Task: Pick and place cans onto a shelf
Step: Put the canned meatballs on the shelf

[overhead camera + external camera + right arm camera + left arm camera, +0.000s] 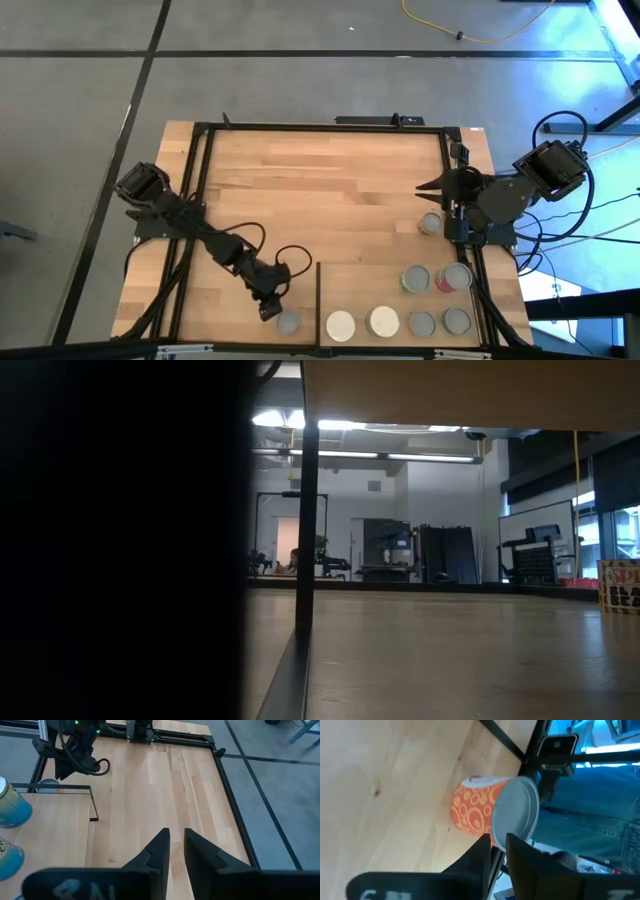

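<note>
My left fingers [497, 852] stand narrowly parted just beside the small round orange-patterned metal can with a grey lid [492, 810], grasping nothing. It stands on the wooden surface [330, 180] at lower centre, outside the light-wood shelf [375, 285]. Rigid, light, slippery; I'd pinch its sides. Right fingers [176, 847] wait, slightly apart.

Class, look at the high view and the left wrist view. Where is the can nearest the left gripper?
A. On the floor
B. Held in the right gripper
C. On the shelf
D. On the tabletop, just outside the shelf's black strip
D: the can stands on the tabletop beside the left gripper, outside the shelf.
</note>
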Motion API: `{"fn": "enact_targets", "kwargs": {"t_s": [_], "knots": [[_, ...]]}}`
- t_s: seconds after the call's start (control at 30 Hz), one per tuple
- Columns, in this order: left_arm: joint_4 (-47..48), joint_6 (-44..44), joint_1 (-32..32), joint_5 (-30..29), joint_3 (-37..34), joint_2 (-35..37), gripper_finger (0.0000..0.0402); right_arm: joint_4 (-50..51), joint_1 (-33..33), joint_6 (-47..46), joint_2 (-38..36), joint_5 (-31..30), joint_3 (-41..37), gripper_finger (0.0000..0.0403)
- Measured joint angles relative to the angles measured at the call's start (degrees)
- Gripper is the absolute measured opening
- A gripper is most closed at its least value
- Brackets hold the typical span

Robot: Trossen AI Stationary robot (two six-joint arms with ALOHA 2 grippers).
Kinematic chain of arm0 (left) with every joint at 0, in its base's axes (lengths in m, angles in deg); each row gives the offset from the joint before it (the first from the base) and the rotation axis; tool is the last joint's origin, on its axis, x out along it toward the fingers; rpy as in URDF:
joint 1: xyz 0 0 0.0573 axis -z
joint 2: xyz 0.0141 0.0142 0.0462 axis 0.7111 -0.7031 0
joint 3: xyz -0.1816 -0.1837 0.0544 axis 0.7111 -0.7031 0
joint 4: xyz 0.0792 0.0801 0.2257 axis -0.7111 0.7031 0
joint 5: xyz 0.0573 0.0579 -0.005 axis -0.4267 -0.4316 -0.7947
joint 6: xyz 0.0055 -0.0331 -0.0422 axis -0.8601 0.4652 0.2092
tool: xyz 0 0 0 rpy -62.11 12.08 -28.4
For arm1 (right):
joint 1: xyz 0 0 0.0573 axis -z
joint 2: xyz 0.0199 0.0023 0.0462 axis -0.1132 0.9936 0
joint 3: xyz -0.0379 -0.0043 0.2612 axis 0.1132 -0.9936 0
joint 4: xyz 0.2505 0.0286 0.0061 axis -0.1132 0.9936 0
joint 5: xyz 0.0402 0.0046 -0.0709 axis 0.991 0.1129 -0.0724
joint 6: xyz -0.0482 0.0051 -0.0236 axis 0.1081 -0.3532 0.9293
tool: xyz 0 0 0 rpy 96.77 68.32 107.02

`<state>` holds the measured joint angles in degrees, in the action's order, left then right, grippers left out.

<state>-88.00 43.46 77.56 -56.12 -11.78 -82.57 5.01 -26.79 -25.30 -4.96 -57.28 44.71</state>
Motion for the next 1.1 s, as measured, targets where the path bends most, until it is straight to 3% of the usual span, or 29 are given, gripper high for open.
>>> {"fn": "enact_targets", "kwargs": {"t_s": [0.4,0.67,0.9,1.1], "knots": [[0.5,-0.6,-0.6,-3.9,0.0,0.0,0.0055,0.0,0.0,0.0,0.0,0.0,0.0,0.0059],[-1.3,-16.4,2.2,-5.6,0.0,0.0,0.0055,0.0,0.0,0.0,0.0,0.0,0.0,0.0059],[-1.3,-18.0,2.4,-11.0,0.0,0.0,0.0055,0.0,0.0,0.0,0.0,0.0,0.0,0.0059],[-1.3,-18.0,2.5,-11.2,0.0,0.0,0.0055,0.0,0.0,0.0,0.0,0.0,0.0,0.0059]]}}
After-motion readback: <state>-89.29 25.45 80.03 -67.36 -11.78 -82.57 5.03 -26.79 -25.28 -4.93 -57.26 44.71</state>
